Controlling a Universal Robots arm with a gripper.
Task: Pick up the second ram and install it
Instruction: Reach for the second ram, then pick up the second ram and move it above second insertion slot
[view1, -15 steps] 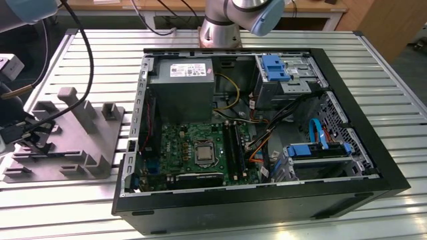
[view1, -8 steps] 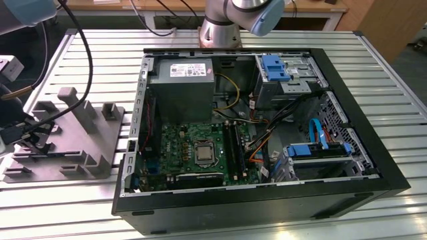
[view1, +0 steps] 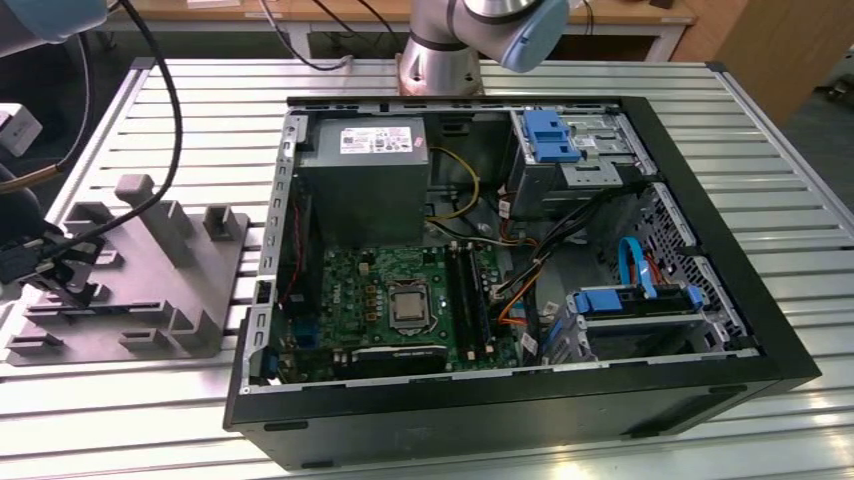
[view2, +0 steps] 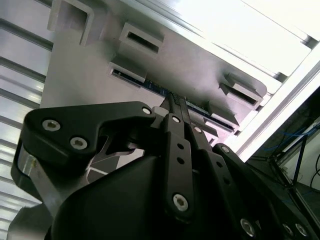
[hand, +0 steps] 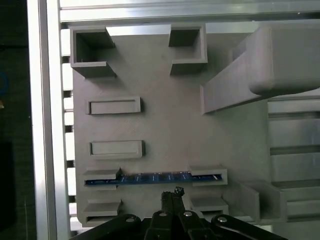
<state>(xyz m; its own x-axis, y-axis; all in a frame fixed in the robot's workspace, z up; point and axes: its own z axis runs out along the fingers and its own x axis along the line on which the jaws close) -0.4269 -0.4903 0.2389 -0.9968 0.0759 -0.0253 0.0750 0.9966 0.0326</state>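
The second ram (hand: 155, 178) is a thin blue-green board standing on edge between two grey holder blocks of the grey fixture (hand: 165, 125). In the second wrist view its blue edge (view2: 159, 90) runs between the same blocks. My gripper (hand: 172, 193) hovers just beside the ram's middle, its black fingers pressed together, shut on nothing. In the second wrist view the gripper (view2: 175, 100) ends close to the ram's edge. In the exterior view the gripper (view1: 60, 275) hangs over the fixture (view1: 160, 290) at the exterior view's left.
An open computer case (view1: 521, 270) lies at the exterior view's right of the fixture, with a green motherboard (view1: 387, 300), black memory slots (view1: 467, 290) and a grey power supply (view1: 360, 180). Everything rests on a slatted aluminium table (view1: 747, 140). Tall fixture posts (hand: 265, 65) rise nearby.
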